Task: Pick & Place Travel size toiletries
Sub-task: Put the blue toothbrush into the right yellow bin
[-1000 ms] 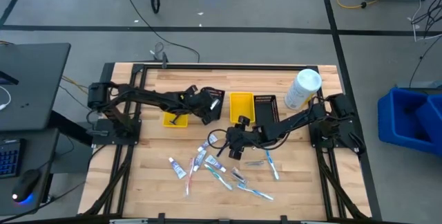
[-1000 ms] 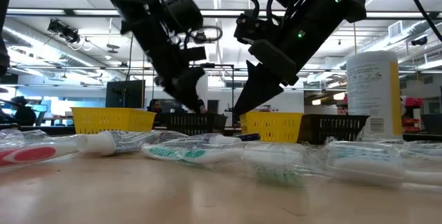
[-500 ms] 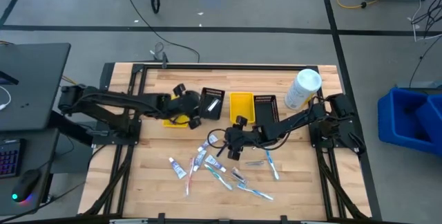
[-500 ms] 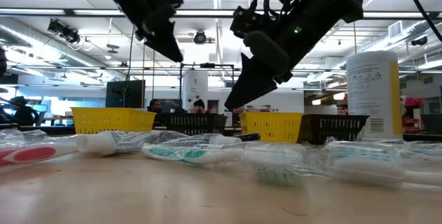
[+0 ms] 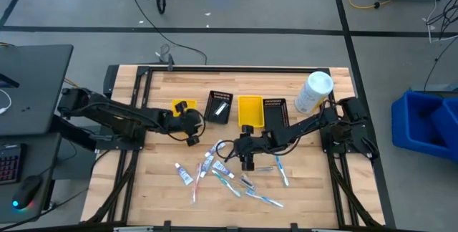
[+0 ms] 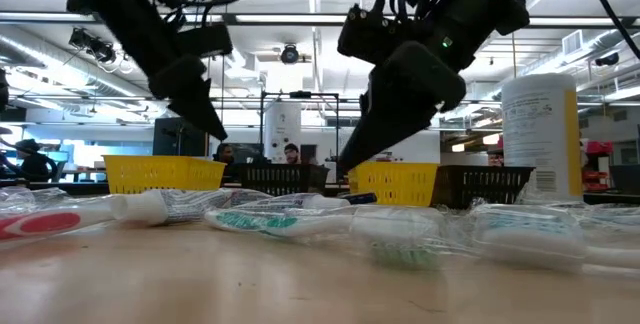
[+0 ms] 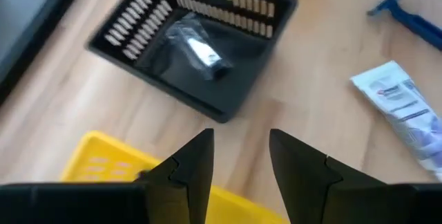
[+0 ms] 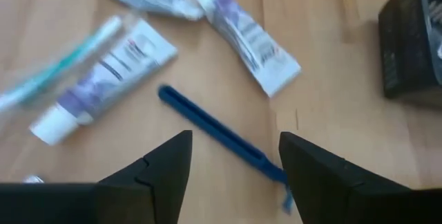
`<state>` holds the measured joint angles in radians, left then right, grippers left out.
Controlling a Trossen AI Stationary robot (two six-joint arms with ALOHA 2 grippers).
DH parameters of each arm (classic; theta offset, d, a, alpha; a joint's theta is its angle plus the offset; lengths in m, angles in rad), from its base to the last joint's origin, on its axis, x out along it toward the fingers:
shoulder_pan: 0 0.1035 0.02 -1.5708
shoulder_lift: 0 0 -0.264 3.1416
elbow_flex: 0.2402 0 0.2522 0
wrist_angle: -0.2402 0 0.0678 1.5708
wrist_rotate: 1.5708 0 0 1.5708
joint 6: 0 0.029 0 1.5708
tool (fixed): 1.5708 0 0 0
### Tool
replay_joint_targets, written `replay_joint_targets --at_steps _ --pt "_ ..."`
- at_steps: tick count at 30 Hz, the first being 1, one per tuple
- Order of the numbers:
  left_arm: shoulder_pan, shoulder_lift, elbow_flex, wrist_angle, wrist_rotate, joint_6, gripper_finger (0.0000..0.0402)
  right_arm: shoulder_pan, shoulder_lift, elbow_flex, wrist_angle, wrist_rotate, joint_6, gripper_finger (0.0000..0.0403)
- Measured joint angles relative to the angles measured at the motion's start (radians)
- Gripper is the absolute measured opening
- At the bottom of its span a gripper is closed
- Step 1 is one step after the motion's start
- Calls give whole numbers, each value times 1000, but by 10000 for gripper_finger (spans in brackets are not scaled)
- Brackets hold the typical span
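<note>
My right gripper (image 8: 235, 156) is partly open and holds nothing. It hangs low over a blue razor (image 8: 219, 135) at the middle of the table, toothpaste tubes (image 8: 103, 79) beside it. My left gripper (image 7: 238, 156) is open too, near the black bin (image 7: 195, 50).

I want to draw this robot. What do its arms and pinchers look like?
Both arms are black and jointed, with thin black cables looped along them. The left gripper and right gripper each end in two flat, dark, wedge-shaped fingers. A small green light glows on the right arm.
</note>
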<state>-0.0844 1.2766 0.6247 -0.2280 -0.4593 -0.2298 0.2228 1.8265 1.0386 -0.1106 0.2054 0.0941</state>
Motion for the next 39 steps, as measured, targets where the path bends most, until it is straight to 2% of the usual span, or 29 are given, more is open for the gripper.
replay_joint_targets --at_steps 4,8,12,19,22,25,29,32,37,39 --pt "-27 0 -68 152 32 -2 151 -1 0 0 -24 -7 3 231" --pt "-54 0 -107 279 71 -2 151 0 0 0 -42 -61 49 230" --pt "-78 0 -118 358 71 -8 151 3 0 0 -141 -100 56 219" --pt "-104 0 -118 377 72 -48 151 44 -3 0 -273 -117 62 193" --pt "-105 0 -118 377 71 -73 151 62 -24 0 -290 -181 96 188" --pt "-105 0 -118 377 59 -86 151 81 -53 0 -333 -237 161 192" --pt "-105 0 -118 379 54 -89 151 117 -100 0 -456 -242 238 208" --pt "-105 0 -118 385 53 -99 151 137 -135 0 -587 -245 366 221" --pt "-105 0 -118 387 53 -133 151 152 -146 -2 -755 -254 786 234" --pt "-105 1 -118 394 52 -133 151 167 -137 -24 -741 -277 909 236"
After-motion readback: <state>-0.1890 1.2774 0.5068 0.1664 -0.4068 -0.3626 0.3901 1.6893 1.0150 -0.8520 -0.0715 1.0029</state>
